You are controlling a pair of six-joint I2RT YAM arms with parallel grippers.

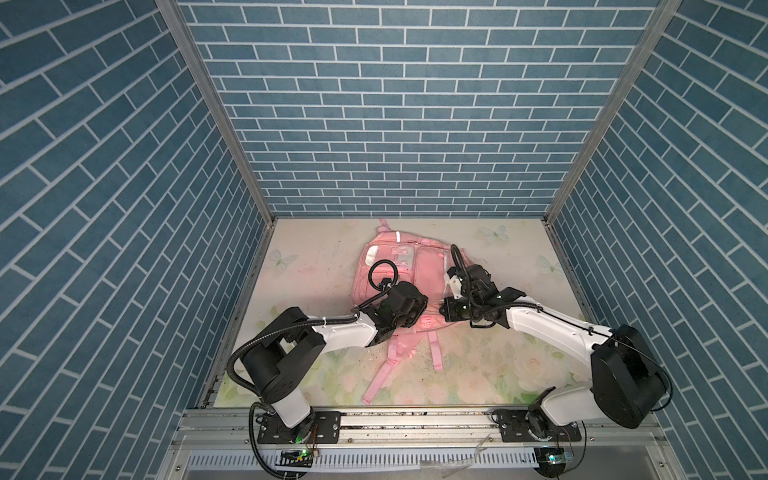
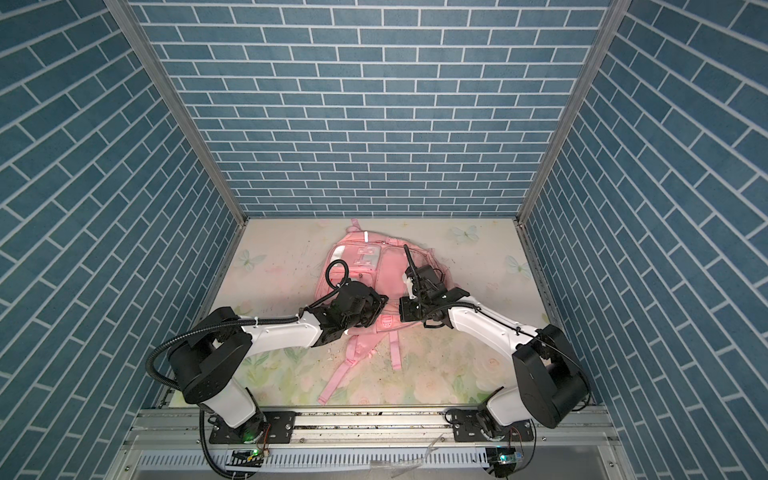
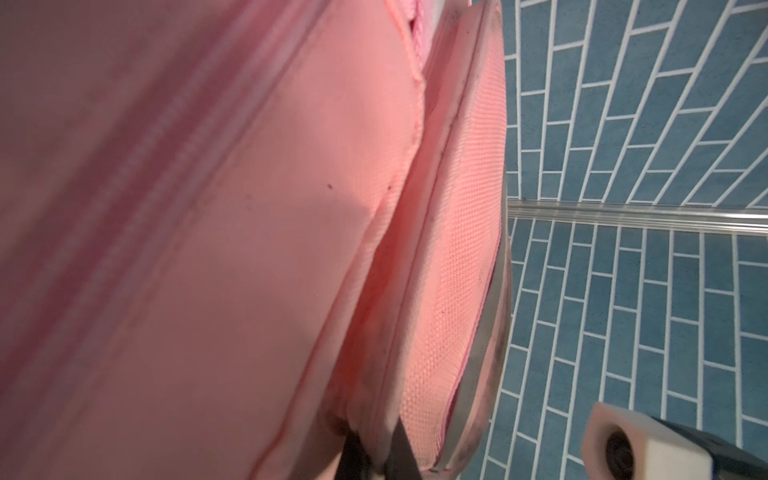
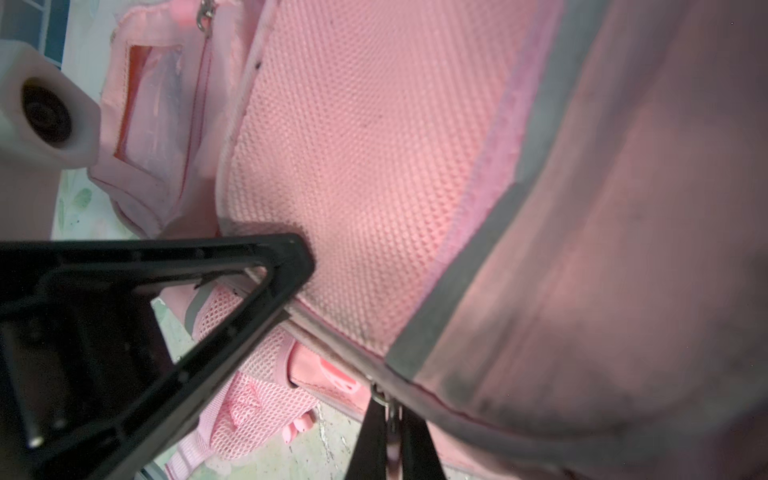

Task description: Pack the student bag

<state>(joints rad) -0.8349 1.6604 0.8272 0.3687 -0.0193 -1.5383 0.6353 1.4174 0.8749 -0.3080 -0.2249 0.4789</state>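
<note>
Nearest the camera, along the bottom of both top views, runs the aluminium rail (image 1: 415,419) that carries the two arm bases. Just beyond it the pink straps (image 1: 384,374) of the student bag (image 1: 419,270) trail toward the lower middle of the frame over the floral tabletop (image 1: 316,257). Above the straps the two arms meet nose to nose over the bag's near edge, close together at mid-frame: the left gripper (image 1: 422,305) comes in from the left and the right gripper (image 1: 444,311) from the right. In the left wrist view the left gripper (image 3: 370,461) sits at the bottom edge with its dark jaws pinched together on the rim of a padded pink panel of the bag. In the right wrist view the right gripper (image 4: 390,449) is at the bottom edge, its jaws closed on a zip pull (image 4: 380,397) that hangs from the bag's grey-edged seam. A black triangular finger of the left gripper presses against a mesh panel (image 4: 353,166) in that same view. Farther back the bag lies flat in the middle of the table, front side up. Its clear window pocket (image 1: 401,255) and a reflective strip (image 1: 399,237) lie toward the far end. Behind everything stands the blue brick-pattern wall (image 1: 395,104), filling the upper half of the frame.
</note>
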